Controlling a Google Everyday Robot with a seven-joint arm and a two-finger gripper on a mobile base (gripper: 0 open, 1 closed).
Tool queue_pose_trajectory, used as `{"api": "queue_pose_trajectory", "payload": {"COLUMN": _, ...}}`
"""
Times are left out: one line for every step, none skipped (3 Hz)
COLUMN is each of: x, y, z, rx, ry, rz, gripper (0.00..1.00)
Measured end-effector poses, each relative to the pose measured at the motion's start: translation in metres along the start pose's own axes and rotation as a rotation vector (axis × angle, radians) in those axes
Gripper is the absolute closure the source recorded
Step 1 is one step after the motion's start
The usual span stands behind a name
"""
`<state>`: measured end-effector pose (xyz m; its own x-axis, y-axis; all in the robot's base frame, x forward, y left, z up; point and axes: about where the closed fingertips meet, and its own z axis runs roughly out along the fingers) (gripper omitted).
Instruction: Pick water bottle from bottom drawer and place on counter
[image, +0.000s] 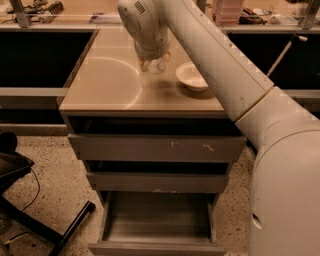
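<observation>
White tool (151, 63) releasing small clear crinkled plastic water bottle (159, 66) directly beneath it, over glossy beige counter (100, 85), beside white bowl (192, 78).

The robot is cased all over in smooth, off-white plastic that looks faintly cream under the warm light. Its arm (210, 60) is a thick, round tube with no visible cables or screws. At twelve o'clock in the view the arm ends in a bulbous wrist housing (142, 27), which carries a small vent grille (140, 7) of short dark slots near its top. The gripper (152, 65) sits just under that housing, at its six o'clock. A thin tan joint seam (255, 105) rings the arm where it meets the broad, rounded body shell (287, 175) at four o'clock. The shell has one small dark hole (256, 220).
</observation>
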<state>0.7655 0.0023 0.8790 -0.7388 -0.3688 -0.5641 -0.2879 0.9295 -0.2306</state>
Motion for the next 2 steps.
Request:
{"api": "queue_pose_trajectory", "payload": {"x": 0.0000, "y": 0.0000, "z": 0.0001, "rx": 0.000, "ry": 0.000, "rz": 0.000, "gripper": 0.00}}
{"api": "queue_pose_trajectory", "payload": {"x": 0.0000, "y": 0.0000, "z": 0.0001, "rx": 0.000, "ry": 0.000, "rz": 0.000, "gripper": 0.00}}
